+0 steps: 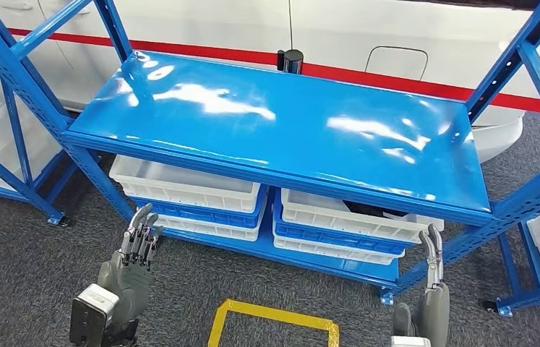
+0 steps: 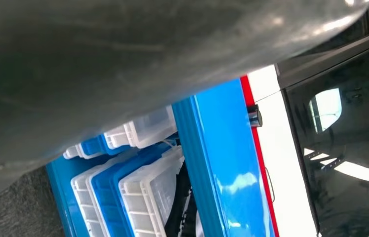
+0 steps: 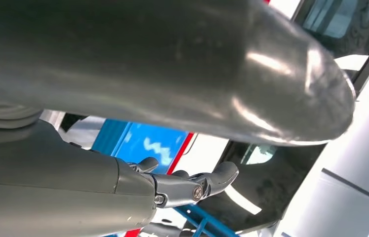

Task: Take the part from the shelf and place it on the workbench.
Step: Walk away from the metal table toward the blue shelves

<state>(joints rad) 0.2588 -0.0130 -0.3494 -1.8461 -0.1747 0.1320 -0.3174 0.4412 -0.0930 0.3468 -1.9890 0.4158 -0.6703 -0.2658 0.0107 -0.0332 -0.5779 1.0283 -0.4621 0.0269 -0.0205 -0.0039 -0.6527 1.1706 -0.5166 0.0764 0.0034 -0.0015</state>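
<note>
My left hand point(image 1: 135, 249) and right hand point(image 1: 433, 278) hang empty, fingers loosely apart, near the blue shelf point(image 1: 281, 119). A dark part point(image 1: 375, 210) lies half-hidden in the right white bin point(image 1: 353, 217).

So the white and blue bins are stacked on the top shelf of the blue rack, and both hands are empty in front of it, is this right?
Not quite. The bins sit on the lower shelf, under the top shelf, which is bare and shiny, as the head view shows. The rest is right: the left hand and right hand are empty in front of the blue rack.
</note>
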